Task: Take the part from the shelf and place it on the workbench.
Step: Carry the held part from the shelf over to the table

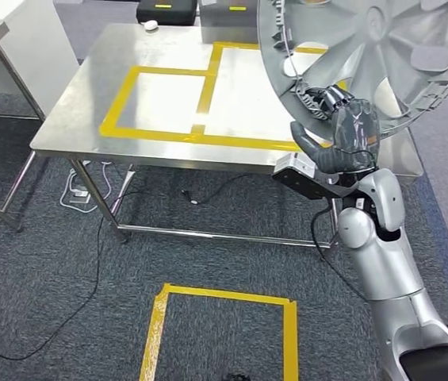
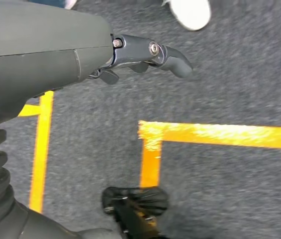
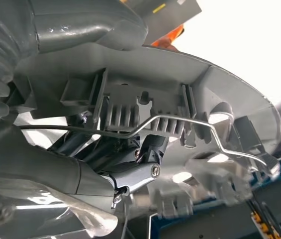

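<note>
The part (image 1: 365, 48), a large silver-grey wheel cover with spokes and clips around its rim, fills the upper right of the head view, held up in the air and tilted, its inner face toward the camera. The right hand (image 1: 344, 131) grips it at the lower rim, just right of centre in the frame, fingers curled over the edge and thumb pressing from below. In the right wrist view the rim of the cover (image 3: 161, 99), with its ribbed clips and wire retaining ring, runs across the middle of the picture, the hand's fingers (image 3: 131, 174) wrapped under it.

The left hand (image 2: 146, 55) appears in the upper middle of the left wrist view, hanging over grey carpet; it holds nothing, fingers loosely extended.

Beyond the part, the steel workbench (image 1: 89, 119) spans the upper half of the head view, marked with yellow tape rectangles (image 1: 203, 95). The cover overlaps its right end in the picture but looks lifted above it. A yellow tape square (image 1: 221, 298) lies on the carpet at lower centre.

Judging by this, the carry step is under way: the part is off the shelf and not yet placed. The next move likely calls for bringing it over a taped rectangle, levelling it, lowering until it rests flat, then opening the fingers.
</note>
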